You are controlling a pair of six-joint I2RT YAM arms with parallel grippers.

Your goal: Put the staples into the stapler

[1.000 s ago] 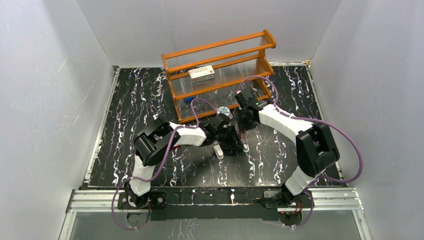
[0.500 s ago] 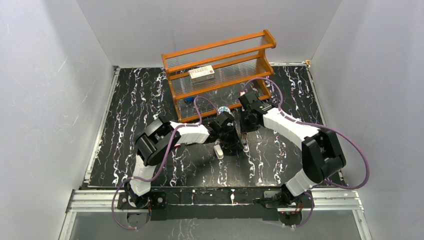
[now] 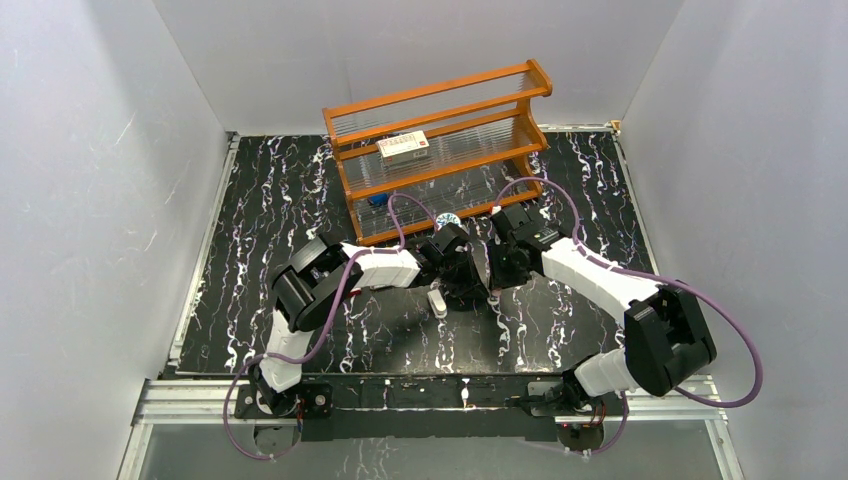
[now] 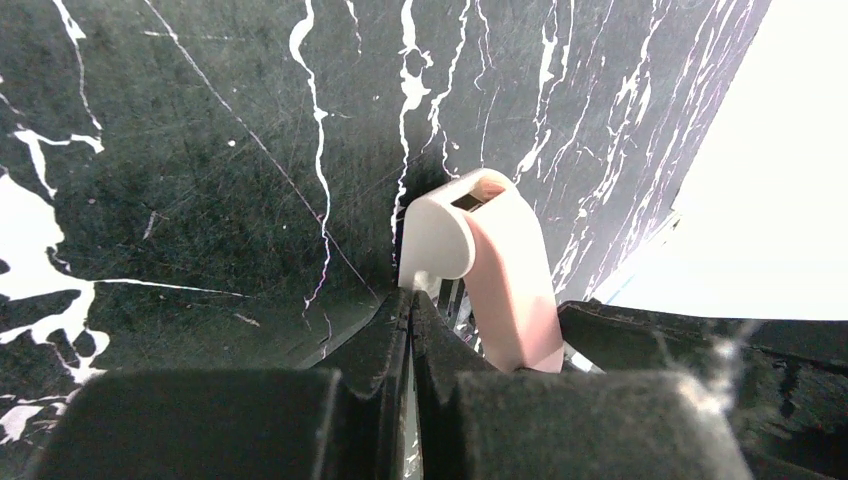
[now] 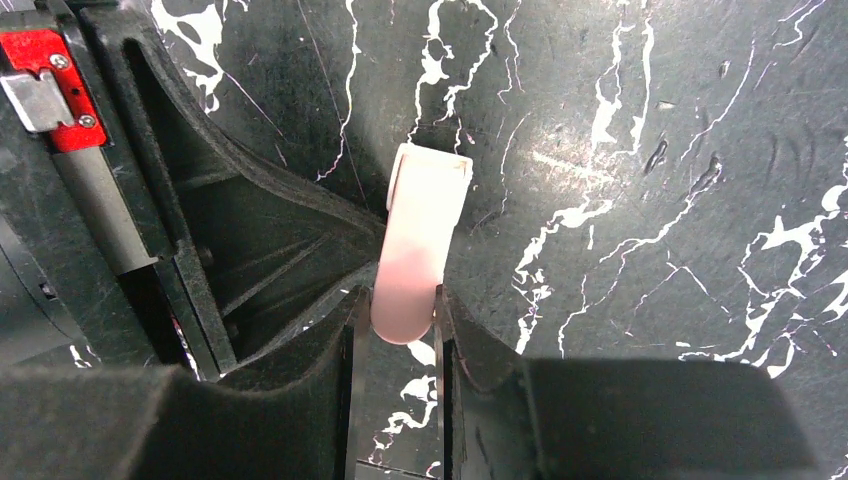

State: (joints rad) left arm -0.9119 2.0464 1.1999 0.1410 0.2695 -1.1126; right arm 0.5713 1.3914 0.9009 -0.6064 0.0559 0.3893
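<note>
Black marbled table (image 3: 270,200); right arm (image 3: 600,280) has swung its elbow out rightward; right pincer (image 5: 398,300) clamped on the stapler (image 5: 420,230) at centre; left pincer (image 4: 411,300) together, just beside; staples unseen, so loading probably not begun.

The left gripper (image 4: 410,305) and right gripper (image 5: 397,305) crowd the stapler (image 5: 420,220); rack (image 3: 440,163) blocks behind; table (image 3: 260,220) open sideways.

The left arm (image 3: 330,285) and the right arm (image 3: 600,280) have white covers and fat black joints. A thin purple cable (image 3: 742,338) loops along each arm. The fingers (image 5: 480,350) are black and pointy. At ten o'clock in the right wrist view is a red block (image 5: 35,48) with a silver plate (image 5: 30,100) and small screws.
</note>
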